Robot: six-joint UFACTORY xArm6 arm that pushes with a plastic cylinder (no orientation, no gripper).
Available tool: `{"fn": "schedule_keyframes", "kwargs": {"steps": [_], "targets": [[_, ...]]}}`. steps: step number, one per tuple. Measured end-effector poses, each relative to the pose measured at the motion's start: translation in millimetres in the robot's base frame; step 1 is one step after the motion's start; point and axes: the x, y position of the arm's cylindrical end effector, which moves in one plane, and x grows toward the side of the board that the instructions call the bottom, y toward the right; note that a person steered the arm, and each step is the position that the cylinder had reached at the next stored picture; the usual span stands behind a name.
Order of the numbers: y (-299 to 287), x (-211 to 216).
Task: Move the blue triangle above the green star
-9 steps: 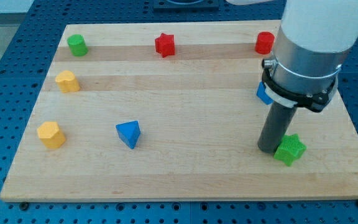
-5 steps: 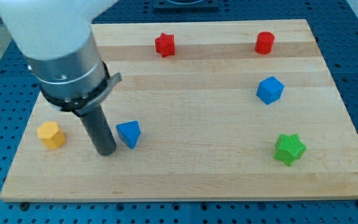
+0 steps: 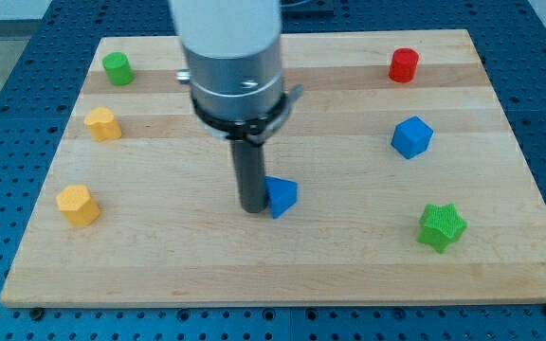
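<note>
Touching my tip (image 3: 252,208), the blue triangle (image 3: 282,196) sits right of it.

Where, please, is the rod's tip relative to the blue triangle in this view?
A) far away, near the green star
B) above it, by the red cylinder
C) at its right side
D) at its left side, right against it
D: my tip stands at the view's left of the blue triangle, apparently touching it.

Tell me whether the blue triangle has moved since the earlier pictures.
Yes. The blue triangle has slid toward the view's right, closer to the green star, with my tip touching its left side.
</note>
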Motion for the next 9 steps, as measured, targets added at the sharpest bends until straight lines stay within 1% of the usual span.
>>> {"fn": "schedule_keyframes", "kwargs": {"steps": [2, 3, 4, 6, 9], "targets": [[88.4, 0.0], [121.0, -2.3], [136.6, -18.1], [121.5, -43.0], [159.6, -46.9]]}}
